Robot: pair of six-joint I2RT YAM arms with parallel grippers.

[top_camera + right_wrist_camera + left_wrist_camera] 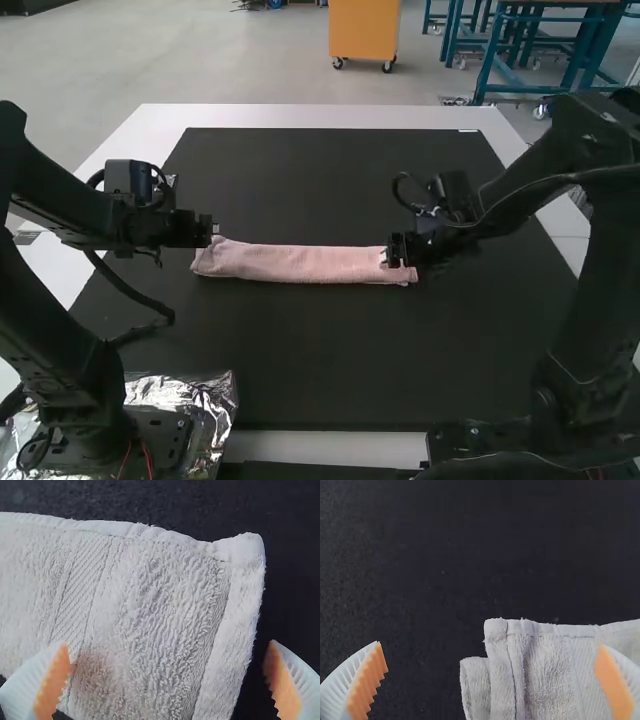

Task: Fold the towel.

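Crinkled silver foil sheet (212,405) is sitting closest to the camera, by the left arm's base. Meanwhile the pale pink terry towel (300,263) is lying in a long, narrow folded strip on the black rectangular mat (320,350). White-ribbed, orange-padded left gripper (490,644) and matching right gripper (167,642) are hanging wide open at opposite ends, so I'm guessing that's for pinching another fold. I'm not spotting any writing on the towel, fwiw.
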